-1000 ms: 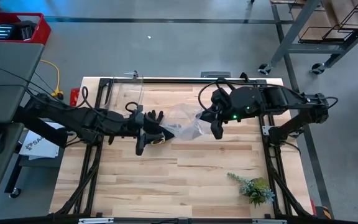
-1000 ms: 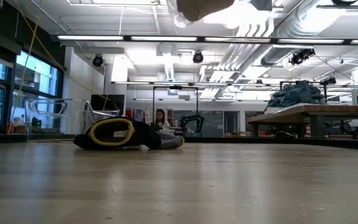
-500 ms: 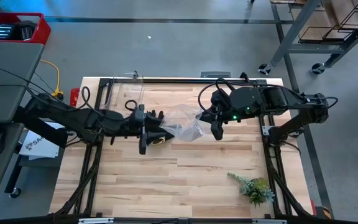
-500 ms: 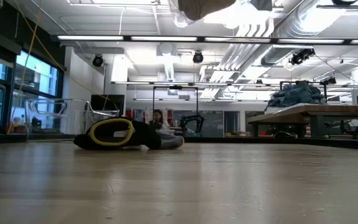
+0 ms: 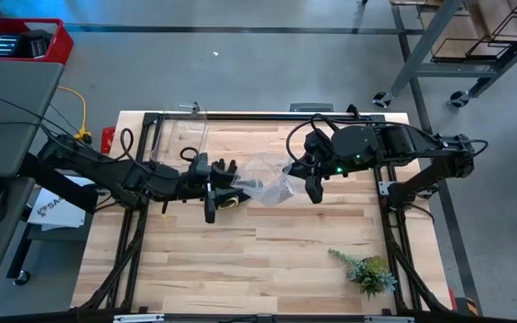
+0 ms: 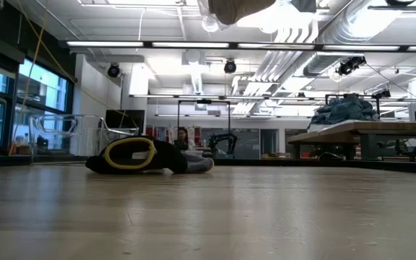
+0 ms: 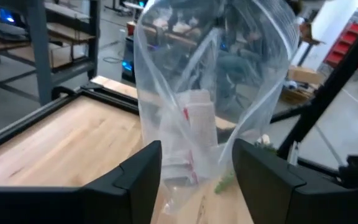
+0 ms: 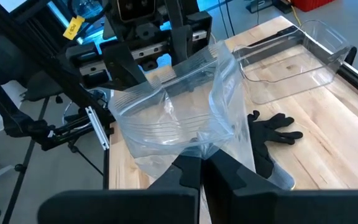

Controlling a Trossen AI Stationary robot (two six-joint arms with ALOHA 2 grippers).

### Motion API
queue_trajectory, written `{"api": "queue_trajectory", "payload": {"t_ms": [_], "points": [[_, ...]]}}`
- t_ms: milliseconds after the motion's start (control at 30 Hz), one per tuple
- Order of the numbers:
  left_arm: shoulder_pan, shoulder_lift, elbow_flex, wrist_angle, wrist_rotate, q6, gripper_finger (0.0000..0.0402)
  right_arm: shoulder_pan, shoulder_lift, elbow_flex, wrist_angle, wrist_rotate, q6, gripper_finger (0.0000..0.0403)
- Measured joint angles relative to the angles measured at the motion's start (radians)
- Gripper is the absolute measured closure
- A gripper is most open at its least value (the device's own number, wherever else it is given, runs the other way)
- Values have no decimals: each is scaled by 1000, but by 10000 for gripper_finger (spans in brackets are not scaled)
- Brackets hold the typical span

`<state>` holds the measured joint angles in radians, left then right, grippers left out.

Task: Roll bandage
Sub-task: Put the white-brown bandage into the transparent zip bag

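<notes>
A crinkly clear plastic bag [image 5: 266,176] hangs above the table between my two grippers. White packets with red marks [image 7: 194,127] lie inside it. No loose strip of gauze bandage shows in any view. My right gripper [image 8: 201,169] is shut on the bag. My left gripper [image 7: 196,177] is open, with one finger on either side of the bag's lower part. A black-and-grey glove [image 5: 225,169] with a yellow cuff [image 6: 130,154] lies flat on the table under the left gripper. My right gripper pinches an upper edge of the bag [image 8: 205,148] between its two shut fingers, coming level from the table's right. The bag is lifted clear of the table and hangs slack, puffed open. Whether my left gripper touches the bag's lower part [image 7: 185,174] I cannot tell.
A clear plastic tray [image 8: 291,56] stands at the table's far left. A small green plant sprig [image 5: 366,269] lies near the front right corner. The table's black frame rails [image 5: 267,117] run along its edges.
My left gripper has moved a little toward the table's right, closer in on the hanging bag. The right gripper and the bag have stayed where they were.
</notes>
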<state>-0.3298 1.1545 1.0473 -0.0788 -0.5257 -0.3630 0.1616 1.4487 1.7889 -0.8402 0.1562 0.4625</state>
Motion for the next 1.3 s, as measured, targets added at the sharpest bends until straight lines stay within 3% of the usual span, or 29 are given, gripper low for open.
{"api": "queue_trajectory", "payload": {"t_ms": [333,567,800,1100,1300], "points": [[0,-1,0,-5,-46,-1,279,0,0,0,0,0,0,403],[1,-10,0,32,-61,-1,388,0,0,0,0,-1,4,403],[2,-46,0,-2,-9,-105,399,-4,0,15,-82,-62,6,396],[19,-161,0,-188,-6,-243,401,14,-2,56,-302,28,11,291],[51,-153,0,-185,130,-312,401,48,41,56,-304,100,-52,227]]}}
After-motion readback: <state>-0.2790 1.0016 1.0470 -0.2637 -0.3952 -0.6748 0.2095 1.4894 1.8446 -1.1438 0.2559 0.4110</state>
